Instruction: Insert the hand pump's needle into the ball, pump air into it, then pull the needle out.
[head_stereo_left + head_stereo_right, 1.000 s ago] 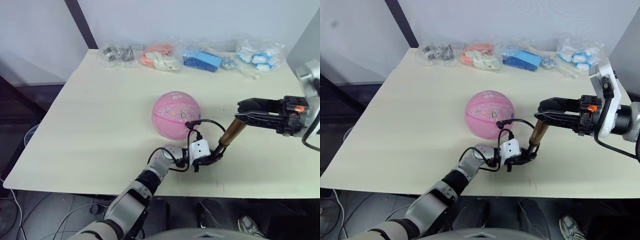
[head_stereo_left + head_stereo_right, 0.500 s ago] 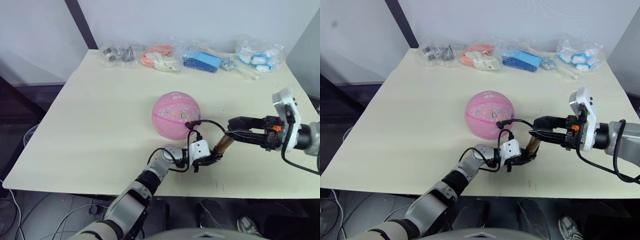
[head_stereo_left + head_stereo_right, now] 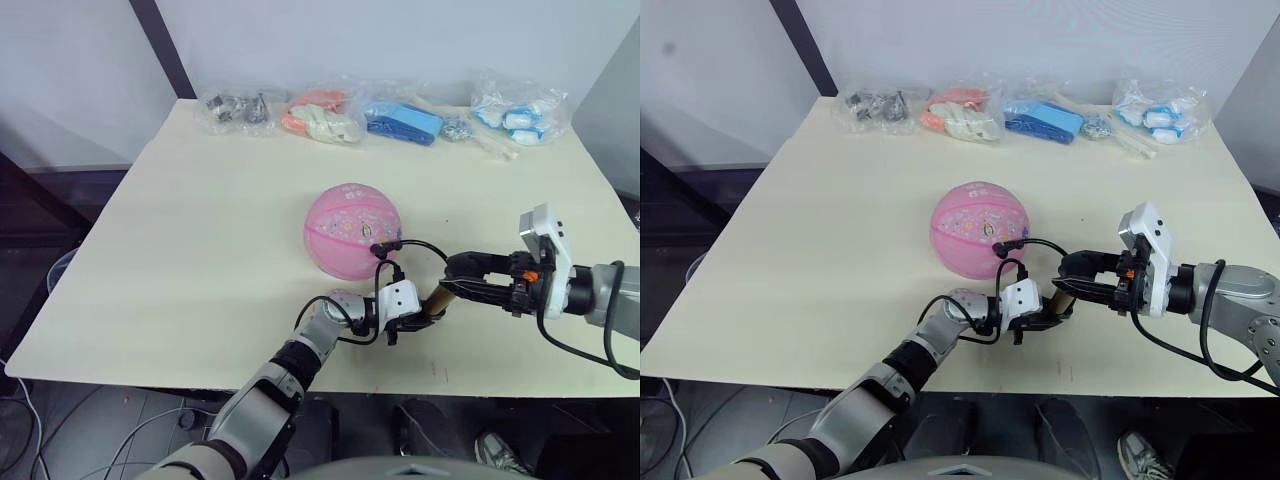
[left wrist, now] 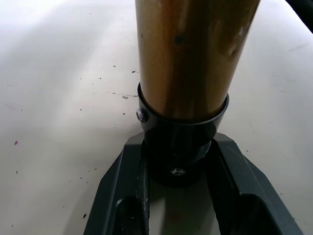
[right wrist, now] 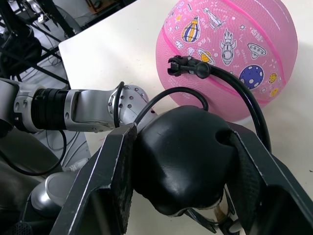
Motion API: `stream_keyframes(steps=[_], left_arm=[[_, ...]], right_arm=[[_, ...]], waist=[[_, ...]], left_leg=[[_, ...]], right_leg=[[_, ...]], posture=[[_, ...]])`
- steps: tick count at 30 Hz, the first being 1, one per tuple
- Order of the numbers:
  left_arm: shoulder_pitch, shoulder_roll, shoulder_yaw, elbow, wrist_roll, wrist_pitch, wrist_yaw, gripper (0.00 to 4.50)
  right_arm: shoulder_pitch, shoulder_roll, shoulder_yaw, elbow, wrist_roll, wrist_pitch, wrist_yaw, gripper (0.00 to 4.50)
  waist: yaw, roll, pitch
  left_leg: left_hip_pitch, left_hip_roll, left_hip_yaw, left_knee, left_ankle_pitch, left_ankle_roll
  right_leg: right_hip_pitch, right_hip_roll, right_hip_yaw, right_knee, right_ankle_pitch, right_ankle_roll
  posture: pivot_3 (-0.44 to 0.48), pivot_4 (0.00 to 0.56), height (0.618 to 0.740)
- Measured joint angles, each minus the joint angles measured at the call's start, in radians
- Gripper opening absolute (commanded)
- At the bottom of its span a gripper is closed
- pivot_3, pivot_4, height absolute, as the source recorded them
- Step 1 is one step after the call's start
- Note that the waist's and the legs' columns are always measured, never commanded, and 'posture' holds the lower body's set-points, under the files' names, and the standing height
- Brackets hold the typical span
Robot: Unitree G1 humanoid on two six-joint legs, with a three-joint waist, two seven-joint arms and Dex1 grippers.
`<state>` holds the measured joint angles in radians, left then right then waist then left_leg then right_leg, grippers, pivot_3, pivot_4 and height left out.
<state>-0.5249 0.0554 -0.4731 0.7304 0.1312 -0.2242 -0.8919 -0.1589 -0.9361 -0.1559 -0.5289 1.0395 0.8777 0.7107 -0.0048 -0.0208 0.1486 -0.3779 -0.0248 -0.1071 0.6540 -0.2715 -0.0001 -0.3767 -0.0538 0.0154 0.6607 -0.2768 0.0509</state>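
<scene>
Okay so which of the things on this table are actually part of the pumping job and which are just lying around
In use:
- ball
- hand pump, base gripped by left claw, handle gripped by right claw
- hose fitting at the ball

Lying about:
- four clear bags of small parts along the far edge

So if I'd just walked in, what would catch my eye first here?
Probably the pink ball in the middle of the pale table, with a black hose plugged into its side. Just in front of it, both pincers share a bronze pump: the left pincer clamps its base on the table and the right pincer grips its black handle. Bags of small parts line the far edge.
</scene>
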Motion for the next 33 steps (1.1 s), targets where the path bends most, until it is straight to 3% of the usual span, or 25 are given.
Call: stream_keyframes(steps=[14,33], left_arm=[[-0.002,-0.002,0.000,-0.004,0.000,0.000,-0.001,1.10],[-0.012,-0.005,0.000,-0.003,-0.001,0.000,-0.001,1.10]], right_arm=[[-0.138,-0.136,-0.097,0.055,0.146,0.126,0.053,2.30],[-0.303,-0.280,-0.099,0.185,0.140,0.138,0.196,2.30]], waist=[[0.001,0.001,0.001],[0.001,0.005,0.004]], left_leg=[[-0.001,0.000,0.000,0.000,0.000,0.000],[-0.002,0.000,0.001,0.000,0.000,0.000]], right_leg=[[-0.001,-0.001,0.000,0.000,0.000,0.000],[-0.002,-0.001,0.001,0.000,0.000,0.000]], posture=[[0.000,0.150,0.740],[0.000,0.150,0.740]])
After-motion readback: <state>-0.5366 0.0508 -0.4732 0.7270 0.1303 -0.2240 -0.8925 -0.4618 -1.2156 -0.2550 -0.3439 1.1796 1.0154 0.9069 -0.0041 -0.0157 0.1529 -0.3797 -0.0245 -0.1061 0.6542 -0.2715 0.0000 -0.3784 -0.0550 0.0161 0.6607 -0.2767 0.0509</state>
